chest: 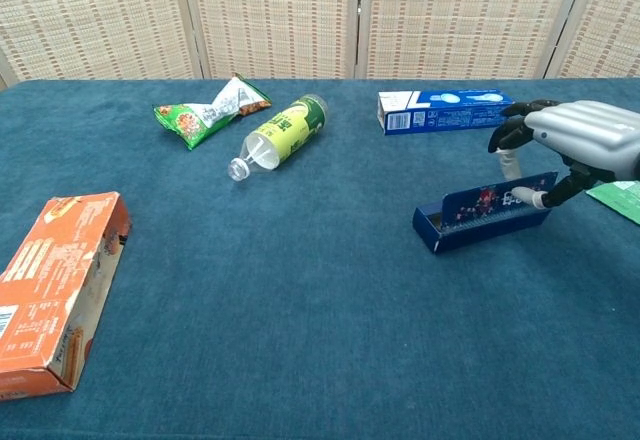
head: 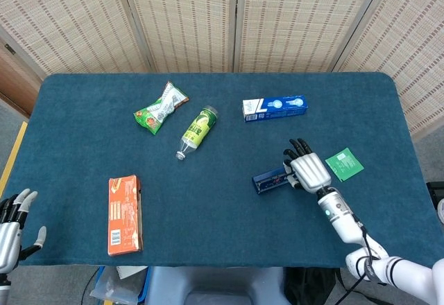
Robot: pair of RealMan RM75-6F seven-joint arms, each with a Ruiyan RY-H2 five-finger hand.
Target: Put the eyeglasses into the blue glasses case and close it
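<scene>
The blue glasses case (head: 270,179) (chest: 482,216) lies right of the table's middle, its long patterned side turned up toward me. No eyeglasses show; the inside of the case is hidden. My right hand (head: 309,170) (chest: 572,144) is at the case's right end. Its fingers (chest: 508,138) curl over the back edge, and its thumb presses the front face, so the case is pinched between them. My left hand (head: 11,226) hangs off the table's near left corner, fingers spread and holding nothing; only the head view shows it.
A blue-and-white carton (head: 274,107) (chest: 445,110) lies behind the case. A green card (head: 344,164) (chest: 620,200) sits just right of the hand. Further left are a green bottle (head: 196,132) (chest: 280,135), a snack bag (head: 159,107) (chest: 210,110) and an orange box (head: 125,213) (chest: 50,285).
</scene>
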